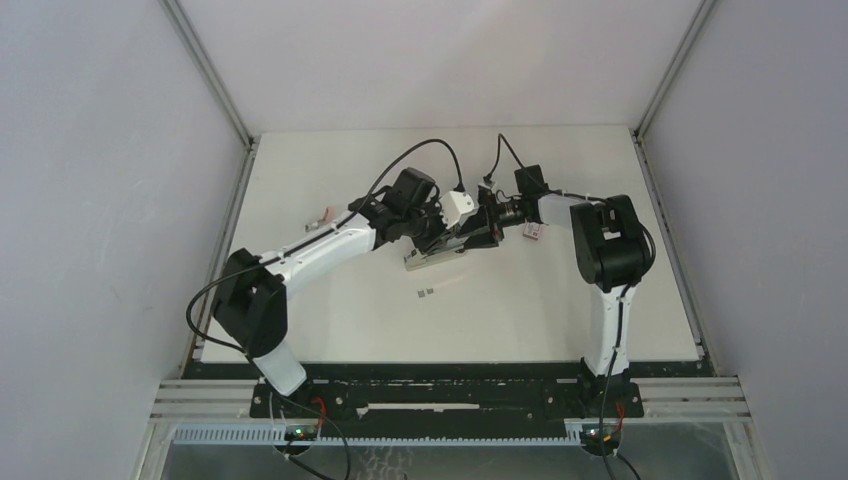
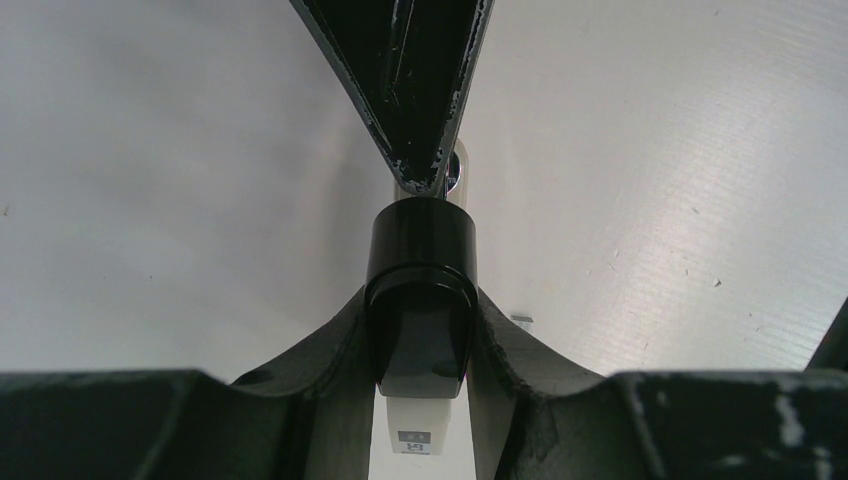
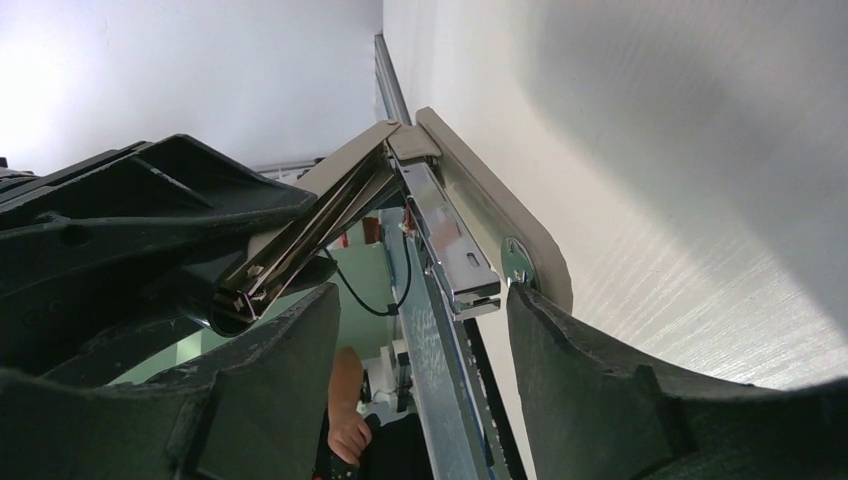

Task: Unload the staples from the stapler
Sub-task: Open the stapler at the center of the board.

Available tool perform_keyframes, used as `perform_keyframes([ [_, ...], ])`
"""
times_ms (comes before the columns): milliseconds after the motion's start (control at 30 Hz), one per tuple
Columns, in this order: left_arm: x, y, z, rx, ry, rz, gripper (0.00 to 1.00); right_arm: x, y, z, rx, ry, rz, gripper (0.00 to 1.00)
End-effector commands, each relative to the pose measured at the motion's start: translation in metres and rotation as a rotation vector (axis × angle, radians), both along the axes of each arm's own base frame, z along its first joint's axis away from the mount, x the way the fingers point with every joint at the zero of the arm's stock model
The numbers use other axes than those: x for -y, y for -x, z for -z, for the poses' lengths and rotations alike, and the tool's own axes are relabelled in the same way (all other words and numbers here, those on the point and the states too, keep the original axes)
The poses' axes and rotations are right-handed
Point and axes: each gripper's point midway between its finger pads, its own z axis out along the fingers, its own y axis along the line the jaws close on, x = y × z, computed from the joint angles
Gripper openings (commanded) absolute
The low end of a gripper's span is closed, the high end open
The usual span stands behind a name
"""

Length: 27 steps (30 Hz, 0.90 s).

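- Far left on the white table (image 1: 560, 300), a small pink-and-grey staple remover (image 1: 320, 218) lies alone, well apart from everything else.
- The left gripper (image 2: 420, 330) reaches in from the left, clamped on the stapler (image 1: 450, 252). Its wrist view shows the stapler's glossy black end wedged tight between the two fingers (image 2: 300, 400).
- The stapler sits near the middle of the table, slanted, with its pale end pointing toward the near left. It is hinged open, the top arm swung away from the chrome rail (image 3: 450, 250).
- Just in front of the stapler, the staples (image 1: 426, 293) lie loose on the table as a few tiny grey specks.
- The right gripper (image 3: 422, 300) comes in from the right with its jaws apart. The chrome rail stands in the gap between them, not pinched.
- Just right of that gripper lies a small red-and-white box (image 1: 535, 232).
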Motion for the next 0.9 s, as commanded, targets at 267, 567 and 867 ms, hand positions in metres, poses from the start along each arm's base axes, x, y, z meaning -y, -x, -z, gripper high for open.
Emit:
perform_keyframes([
  [267, 0.015, -0.013, -0.077, 0.139, 0.162, 0.005, 0.0, -0.02, 0.011, -0.005, 0.005, -0.075, -0.082, 0.61],
  [567, 0.015, -0.011, -0.082, 0.137, 0.177, 0.009, 0.0, -0.026, 0.011, -0.005, 0.023, -0.084, -0.098, 0.59],
  [867, 0.017, -0.01, -0.08, 0.121, 0.182, 0.014, 0.0, -0.032, 0.008, -0.007, 0.027, -0.114, -0.055, 0.54],
])
